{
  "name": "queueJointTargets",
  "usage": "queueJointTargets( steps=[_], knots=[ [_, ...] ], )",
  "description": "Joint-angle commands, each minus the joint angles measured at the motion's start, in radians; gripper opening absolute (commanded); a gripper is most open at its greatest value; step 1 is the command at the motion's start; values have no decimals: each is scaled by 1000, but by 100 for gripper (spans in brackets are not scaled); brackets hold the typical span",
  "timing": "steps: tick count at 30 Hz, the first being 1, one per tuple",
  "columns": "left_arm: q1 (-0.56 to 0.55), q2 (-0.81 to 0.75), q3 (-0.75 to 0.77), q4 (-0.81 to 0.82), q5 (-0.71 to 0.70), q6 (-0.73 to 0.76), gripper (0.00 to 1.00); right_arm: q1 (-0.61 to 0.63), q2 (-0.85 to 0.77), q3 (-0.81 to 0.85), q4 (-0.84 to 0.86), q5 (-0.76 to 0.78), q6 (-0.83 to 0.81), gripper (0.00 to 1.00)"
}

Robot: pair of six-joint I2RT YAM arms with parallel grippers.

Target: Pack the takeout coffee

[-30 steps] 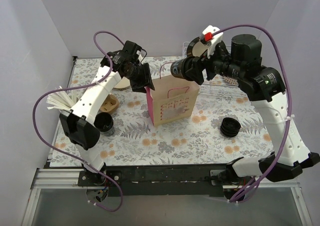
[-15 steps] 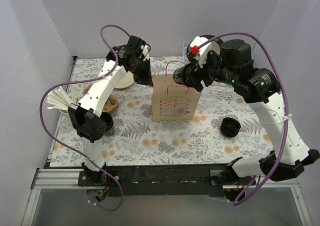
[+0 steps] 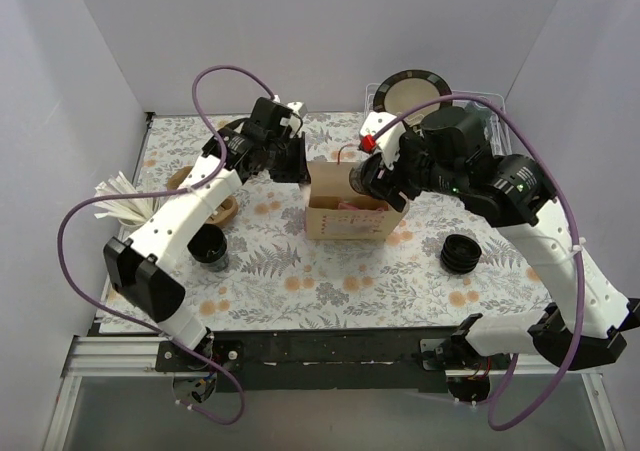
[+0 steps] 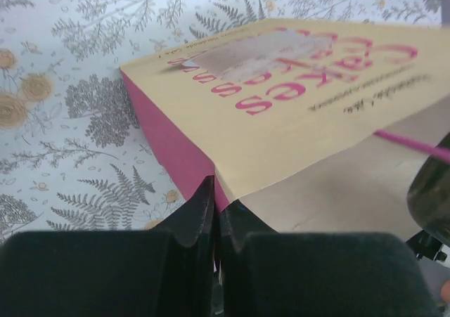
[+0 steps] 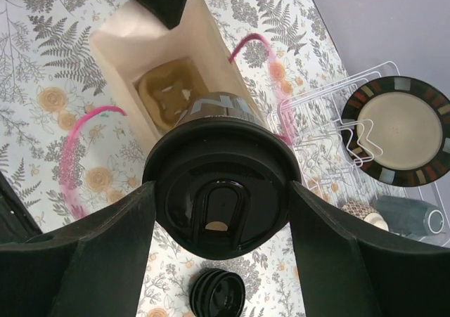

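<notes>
The right gripper hugs the takeout coffee over the open paper bag. Its wrist camera and the overhead camera see inside. The left gripper pinches the bag's edge.

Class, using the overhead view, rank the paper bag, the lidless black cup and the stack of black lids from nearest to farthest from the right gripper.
1. paper bag, just beneath the right gripper, mid-table.
2. stack of black lids, to the right, nearer the arm bases.
3. lidless black cup, far over on the left.
</notes>
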Motion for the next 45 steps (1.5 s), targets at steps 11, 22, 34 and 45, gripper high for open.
queueJointTargets(
  steps=[11, 22, 34, 45],
  knots=[
    [-67, -241, -252, 356, -97, 39, 0, 31, -133, -122, 88, -106, -67, 44],
    [-99, -353, -414, 466, -91, 70, 0, 146, -142, -215, 16, 83, -110, 42],
    [-113, -482, -560, 494, -72, 34, 0, 248, -179, -436, 199, 285, -187, 42],
    [-113, -574, -664, 509, -23, 40, 0, 248, -124, -479, 265, 238, -282, 41]
  ],
)
